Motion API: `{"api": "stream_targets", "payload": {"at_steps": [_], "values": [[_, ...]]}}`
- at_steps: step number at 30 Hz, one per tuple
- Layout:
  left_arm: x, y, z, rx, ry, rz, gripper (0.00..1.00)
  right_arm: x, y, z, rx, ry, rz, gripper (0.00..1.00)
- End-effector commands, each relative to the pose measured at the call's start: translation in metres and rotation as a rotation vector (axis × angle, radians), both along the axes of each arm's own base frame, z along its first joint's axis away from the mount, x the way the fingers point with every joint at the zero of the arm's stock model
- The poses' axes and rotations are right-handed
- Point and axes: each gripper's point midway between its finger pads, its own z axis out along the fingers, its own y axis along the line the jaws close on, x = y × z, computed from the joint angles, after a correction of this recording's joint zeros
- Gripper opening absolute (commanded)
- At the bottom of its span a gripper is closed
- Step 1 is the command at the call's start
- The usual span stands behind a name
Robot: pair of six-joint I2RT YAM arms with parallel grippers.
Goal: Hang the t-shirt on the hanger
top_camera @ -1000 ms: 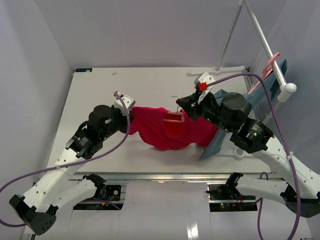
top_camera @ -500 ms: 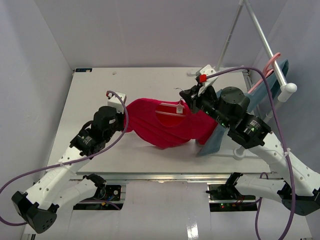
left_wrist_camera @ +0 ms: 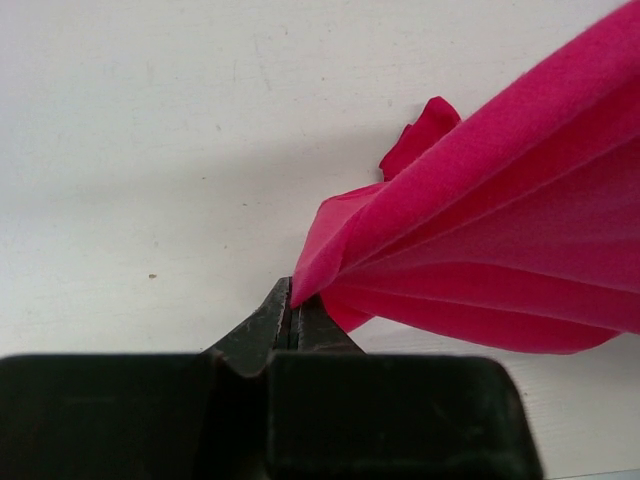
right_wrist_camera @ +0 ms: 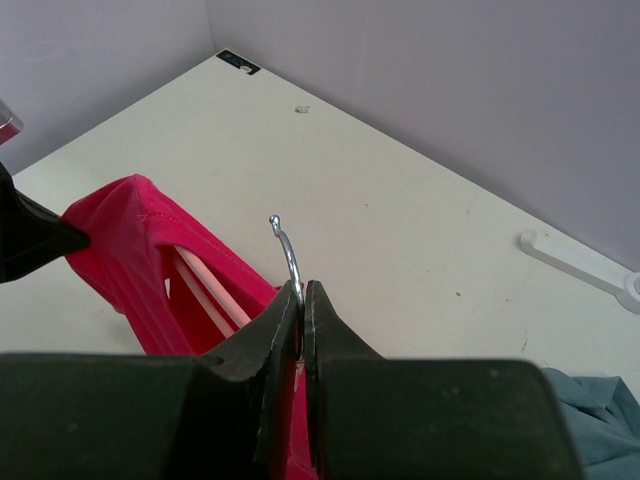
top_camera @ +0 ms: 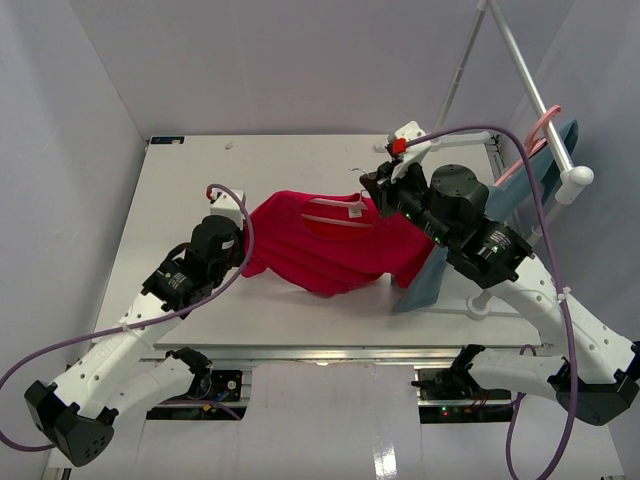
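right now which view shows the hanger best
Right wrist: the hanger hook stands clear, pinched in the right hand. Top external shows only its pale bar inside the t-shirt neck; left wrist shows just fabric.

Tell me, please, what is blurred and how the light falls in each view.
Top external: even, soft light, all sharp, a faint shadow beside the t-shirt. Left wrist: the dark jaws are blurred, the cloth sharp, the table bright. Right wrist: the jaws are blurred too, the hook of the hanger in focus.
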Motion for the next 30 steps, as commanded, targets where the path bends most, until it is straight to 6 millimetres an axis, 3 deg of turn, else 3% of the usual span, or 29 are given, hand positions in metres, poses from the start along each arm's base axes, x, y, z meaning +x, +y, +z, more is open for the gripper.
{"api": "stream_targets", "payload": {"at_steps": [1, 3, 5, 7, 8, 10, 14, 18, 25, 30], "values": [[-0.008, 0.004, 0.007, -0.032, -0.008, 0.006, 0.0, 0.01, -0.01, 0.049, 0.098, -0.117, -0.057, 0.08], [-0.01, 0.004, 0.016, -0.047, -0.03, -0.003, 0.0, 0.014, -0.011, 0.045, 0.083, -0.113, -0.07, 0.08], [-0.01, 0.005, 0.029, -0.055, -0.061, -0.007, 0.08, 0.014, -0.009, 0.039, 0.066, -0.11, -0.056, 0.08], [-0.009, 0.0, 0.042, -0.063, -0.081, -0.038, 0.24, 0.012, -0.003, 0.033, 0.052, -0.105, -0.019, 0.08], [-0.01, -0.005, 0.05, -0.072, -0.093, -0.077, 0.37, 0.008, 0.002, 0.028, 0.04, -0.1, 0.021, 0.08], [-0.013, -0.015, 0.066, -0.089, -0.117, -0.146, 0.48, -0.001, 0.012, 0.02, 0.023, -0.095, 0.096, 0.08], [-0.026, -0.047, 0.097, -0.133, -0.176, -0.375, 0.51, -0.018, 0.023, 0.013, 0.018, -0.089, 0.211, 0.08], [-0.041, -0.076, 0.115, -0.152, -0.211, -0.589, 0.51, -0.028, 0.033, 0.005, 0.022, -0.059, 0.29, 0.08], [-0.058, -0.128, 0.122, -0.189, -0.2, -0.935, 0.5, -0.042, 0.059, -0.014, 0.052, -0.001, 0.44, 0.08], [-0.069, -0.146, 0.126, -0.224, -0.186, -1.075, 0.52, -0.049, 0.069, -0.018, 0.08, 0.012, 0.501, 0.08]]}}
